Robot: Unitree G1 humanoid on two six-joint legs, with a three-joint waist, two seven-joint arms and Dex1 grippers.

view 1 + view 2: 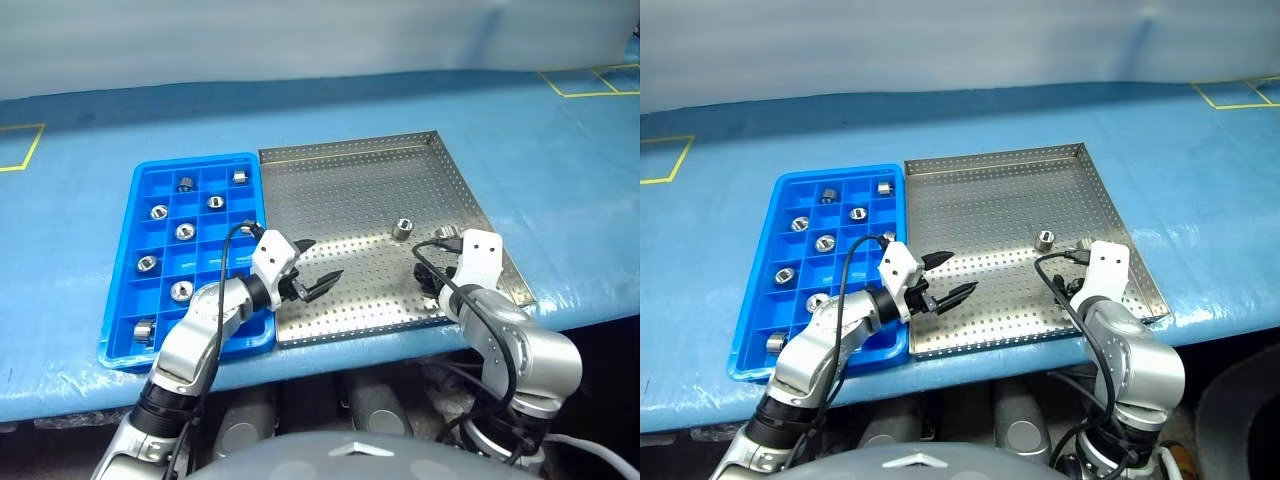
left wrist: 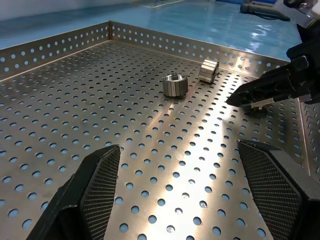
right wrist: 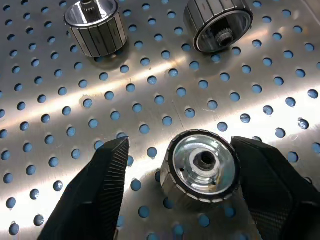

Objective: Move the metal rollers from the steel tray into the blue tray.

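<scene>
Nearest the head camera, both arms reach over the near edge of the steel tray (image 1: 340, 180), which serves as the reference for what follows. Left gripper (image 1: 312, 268) hangs just above the tray's near left corner, its jaws spread wide and holding nothing, apparently parked clear while the other arm works. Right gripper (image 3: 175, 185) is tipped steeply down at the tray's near right corner, jaws partly open and straddling one roller (image 3: 201, 169) that stands on end on the perforated floor; one finger (image 3: 265, 185) looks to touch its side while the other stands off, so I judge the grasp not yet made. Two more metal rollers (image 3: 95, 25) lie a little further in from that corner. Touching the steel tray's left side is the blue tray (image 1: 150, 180), with rollers already seated singly in several of its compartments, so the transfer looks well advanced. Only the right wrist view reveals the straddled roller, which that arm hides from the head views; the left wrist view instead shows the other two rollers and the right gripper from the side.
</scene>
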